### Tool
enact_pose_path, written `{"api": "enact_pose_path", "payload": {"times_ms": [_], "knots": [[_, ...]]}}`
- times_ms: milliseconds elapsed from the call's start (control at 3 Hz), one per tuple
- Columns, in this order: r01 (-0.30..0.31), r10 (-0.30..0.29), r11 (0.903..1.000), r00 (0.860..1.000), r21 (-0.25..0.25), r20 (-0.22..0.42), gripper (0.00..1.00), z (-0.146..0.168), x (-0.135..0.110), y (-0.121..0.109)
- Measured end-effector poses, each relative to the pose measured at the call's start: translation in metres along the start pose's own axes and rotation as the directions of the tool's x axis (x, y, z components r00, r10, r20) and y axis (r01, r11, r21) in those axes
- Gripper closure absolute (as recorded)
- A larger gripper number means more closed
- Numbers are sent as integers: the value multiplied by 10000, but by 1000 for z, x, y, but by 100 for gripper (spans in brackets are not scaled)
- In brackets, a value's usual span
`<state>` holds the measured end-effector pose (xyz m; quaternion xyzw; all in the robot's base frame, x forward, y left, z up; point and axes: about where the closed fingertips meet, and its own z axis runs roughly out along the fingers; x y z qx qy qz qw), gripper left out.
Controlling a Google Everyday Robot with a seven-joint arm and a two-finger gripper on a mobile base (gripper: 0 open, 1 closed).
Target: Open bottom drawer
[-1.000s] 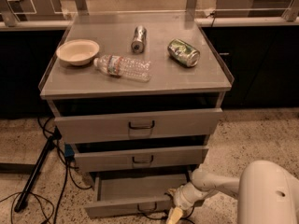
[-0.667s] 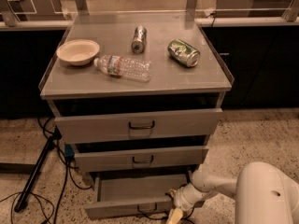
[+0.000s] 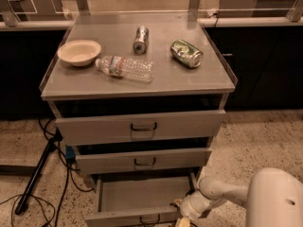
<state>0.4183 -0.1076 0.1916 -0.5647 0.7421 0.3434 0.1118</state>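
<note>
The bottom drawer [image 3: 137, 195] of the grey cabinet stands pulled far out, its empty inside showing and its front panel at the lower edge of the camera view with a small dark handle [image 3: 149, 219]. My gripper [image 3: 182, 215] sits at the right end of that front panel, low in the view, on the white arm [image 3: 222, 193] reaching in from the right. Above the bottom drawer, the middle drawer [image 3: 142, 161] and the top drawer [image 3: 140, 126] are each slightly out.
On the cabinet top [image 3: 208, 79] lie a cream bowl [image 3: 79, 51], a clear plastic bottle [image 3: 125, 68], a silver can [image 3: 140, 39] and a green can [image 3: 186, 53]. Cables and a black stand leg [image 3: 35, 174] run over the floor at the left. The robot's white body [image 3: 277, 200] fills the lower right.
The white robot body at lower right has shifted slightly right; the bottom drawer is a little further out and the gripper has moved slightly.
</note>
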Motion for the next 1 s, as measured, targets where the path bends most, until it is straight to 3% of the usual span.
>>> {"api": "enact_pose_path", "payload": {"times_ms": [667, 1000], "knots": [[-92, 130, 9965, 9989, -834, 450, 0, -20, 32, 81], [-134, 177, 9960, 9987, -880, 480, 0, -20, 34, 87]]}}
